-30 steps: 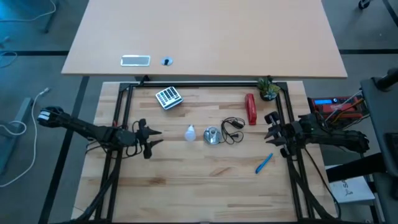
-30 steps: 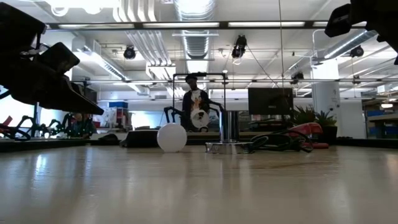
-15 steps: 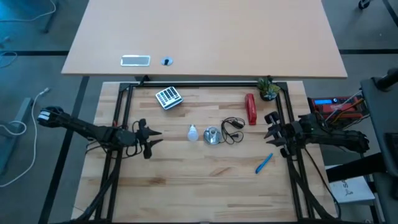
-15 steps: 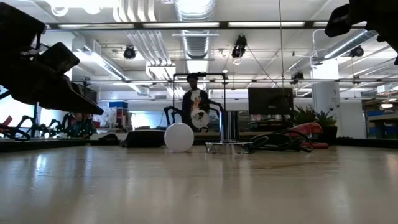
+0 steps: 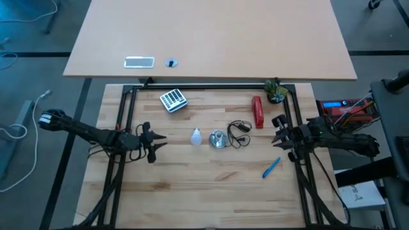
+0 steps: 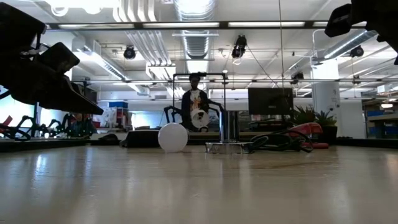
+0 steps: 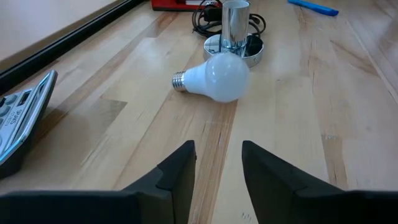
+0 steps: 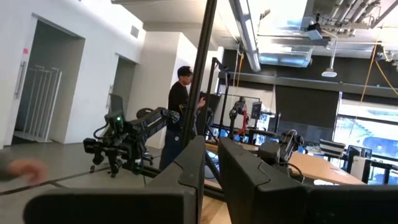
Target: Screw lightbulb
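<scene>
Nothing of the screwing is done yet, as I judge it. The bulb (image 7: 219, 76) lies on its side on the table (image 5: 211, 191), ahead of my left gripper (image 7: 217, 163) and apart from it, its screw end pointing off to one side. Just past the bulb, a little apart from it, stands the socket (image 7: 235, 38) with its cord (image 5: 240, 133), upright and with nothing in it.

My left gripper's fingers (image 7: 177, 171) stand partly apart with only bare wood between them, gripping nothing. My right gripper (image 8: 210, 163) waits at the far side of the table from the bulb, pointed out at the room, its fingers close together with a narrow gap, also holding nothing.

Everything is left to do: reach the bulb, grip it, turn its screw end toward the socket, seat it and twist.
</scene>
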Available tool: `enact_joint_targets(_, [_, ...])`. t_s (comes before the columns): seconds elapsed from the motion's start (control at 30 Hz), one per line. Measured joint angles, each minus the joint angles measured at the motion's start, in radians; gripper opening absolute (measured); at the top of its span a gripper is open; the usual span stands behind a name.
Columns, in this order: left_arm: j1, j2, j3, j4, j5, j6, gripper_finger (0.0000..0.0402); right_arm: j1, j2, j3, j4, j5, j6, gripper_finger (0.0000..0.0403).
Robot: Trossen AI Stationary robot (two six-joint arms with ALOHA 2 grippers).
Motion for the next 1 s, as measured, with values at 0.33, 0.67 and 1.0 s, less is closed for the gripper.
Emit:
enact_joint_targets(0.33, [0.0, 0.0, 0.0, 0.0, 0.0, 0.0, 0.0121, 0.0, 0.0, 0.0, 0.0, 0.0, 0.0, 0.0056])
enact_joint_targets(0.67, [0.0, 0.005, 0.0, 0.096, 0.0, -0.074, 0.0141, 0.0, 0.0, 0.0, 0.0, 0.0, 0.0, 0.0072])
enact_joint_targets(1.0, [0.001, 0.01, 0.002, 0.479, 0.017, -0.229, 0.0158, 0.0, 0.0, 0.0, 0.001, 0.0, 0.0, 0.0057])
